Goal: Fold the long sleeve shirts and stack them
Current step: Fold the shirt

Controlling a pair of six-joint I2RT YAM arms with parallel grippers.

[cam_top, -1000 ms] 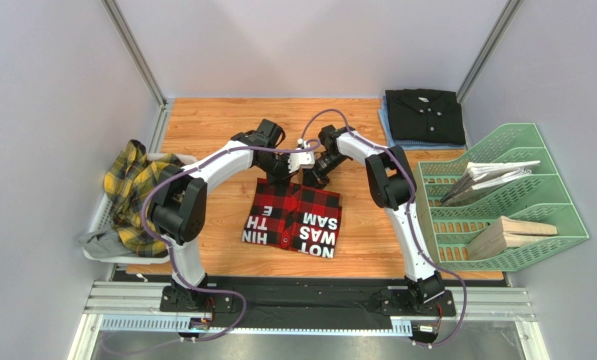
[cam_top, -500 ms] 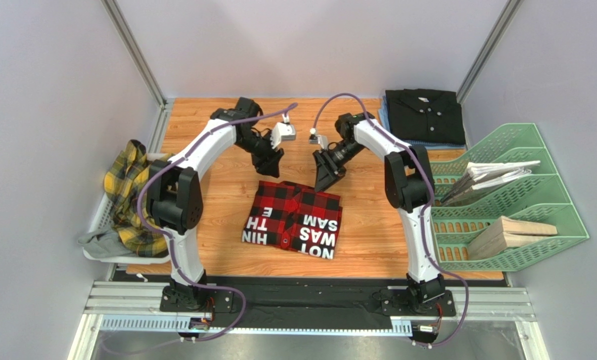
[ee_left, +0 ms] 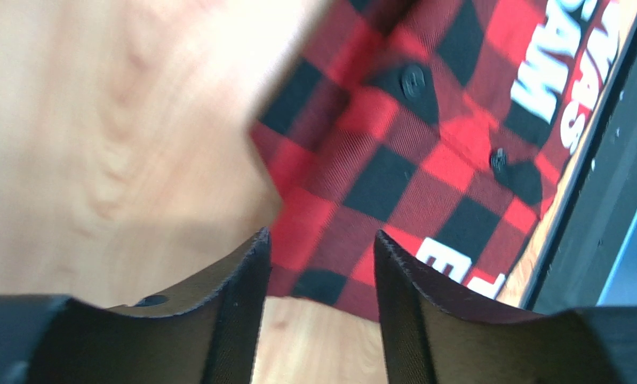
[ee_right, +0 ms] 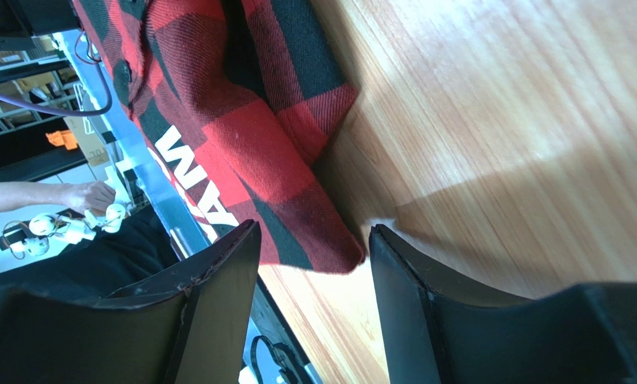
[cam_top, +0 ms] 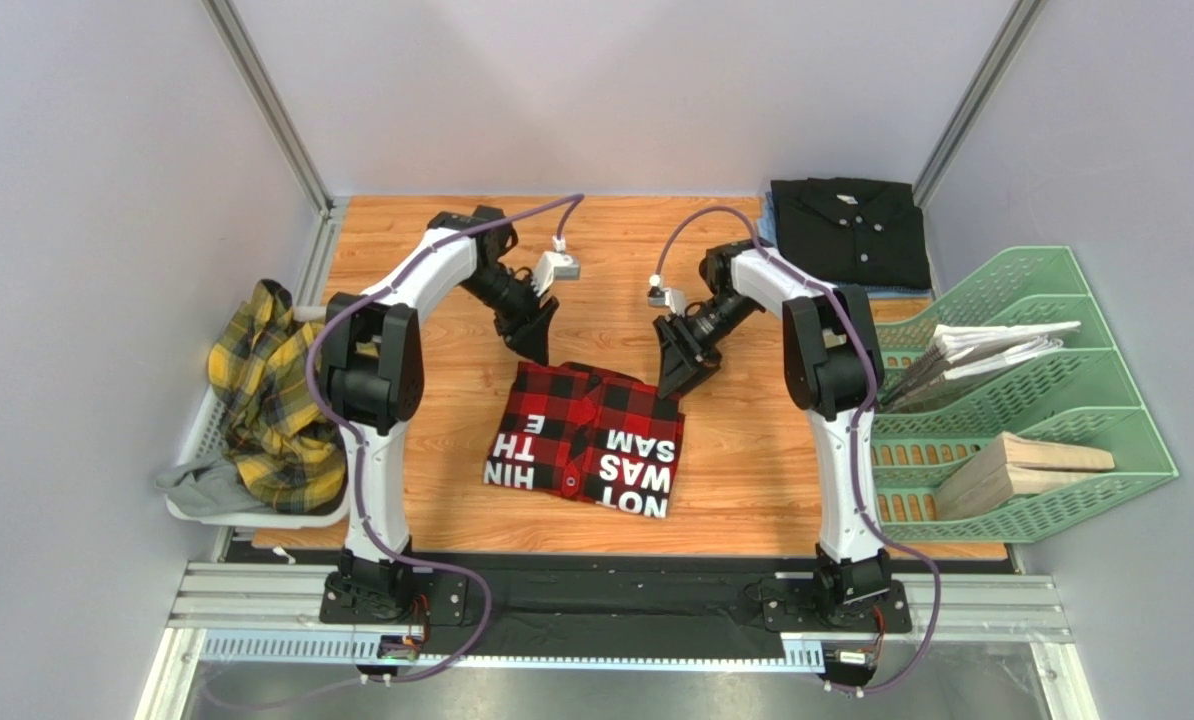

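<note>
A folded red-and-black check shirt point(cam_top: 588, 435) with white block letters lies flat in the middle of the wooden table. My left gripper point(cam_top: 536, 336) hangs open just beyond its far left corner, with nothing between the fingers. In the left wrist view the gripper point(ee_left: 320, 240) frames the checked cloth point(ee_left: 426, 144) below. My right gripper point(cam_top: 675, 368) stands open over the far right corner, also empty. The right wrist view has the gripper point(ee_right: 314, 232) above the shirt's folded edge point(ee_right: 241, 128). A folded black shirt point(cam_top: 850, 228) rests at the back right. A yellow-and-dark plaid shirt point(cam_top: 273, 398) is crumpled at the left.
The plaid shirt sits in a white basket point(cam_top: 198, 428) at the table's left edge, over some grey cloth point(cam_top: 198, 483). A green file rack point(cam_top: 1009, 390) holding boards and papers stands at the right. Grey walls enclose the table.
Both grippers have opened and let go of the check shirt's far edge. They have moved apart, the left going left and the right going right.
</note>
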